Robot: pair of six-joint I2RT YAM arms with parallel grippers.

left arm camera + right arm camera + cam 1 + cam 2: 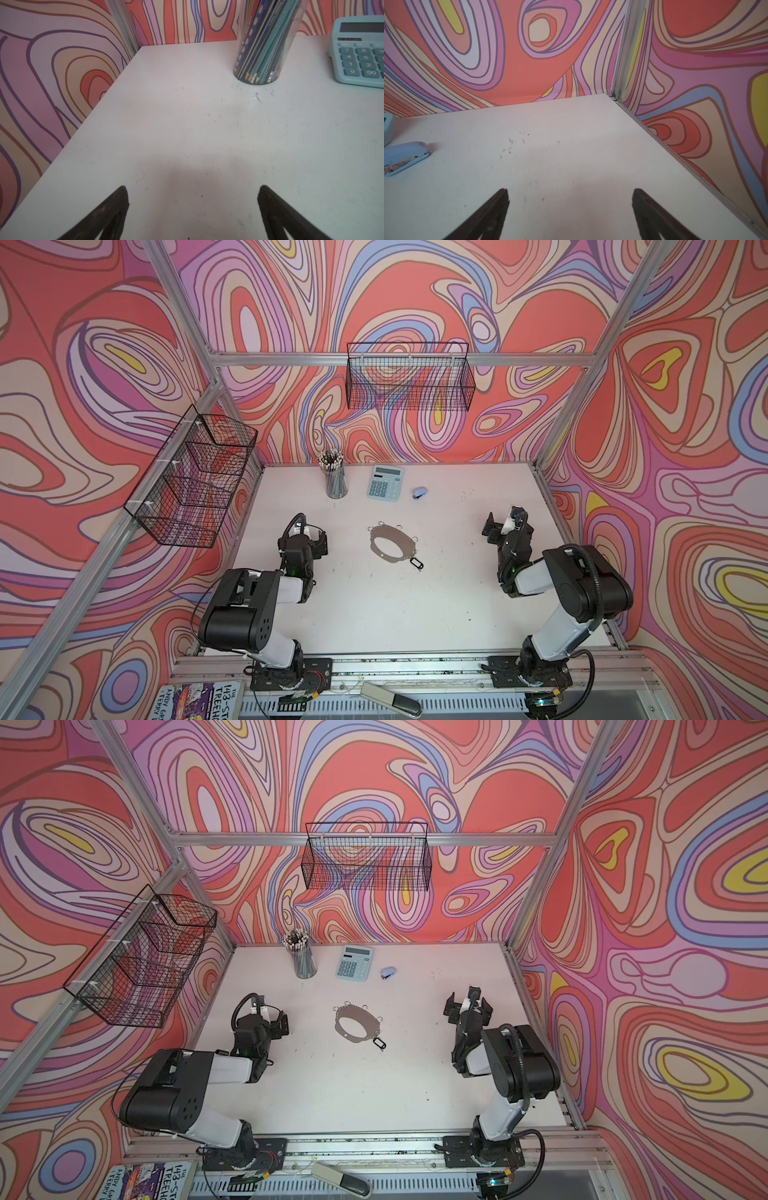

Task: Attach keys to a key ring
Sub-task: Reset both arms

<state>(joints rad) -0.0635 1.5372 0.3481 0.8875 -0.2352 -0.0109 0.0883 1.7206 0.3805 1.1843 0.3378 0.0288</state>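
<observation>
Two arms crouch folded at either side of the white table (374,614), left gripper (192,193) and right gripper (571,195) both spread wide and empty, while one key ring (407,551) lies flat mid-table, one black-tagged keys (415,563) at its near rim, well apart from both grippers.

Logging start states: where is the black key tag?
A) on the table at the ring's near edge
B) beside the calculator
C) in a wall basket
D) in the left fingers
A: the tag lies on the table at the near edge of the ring.
</observation>
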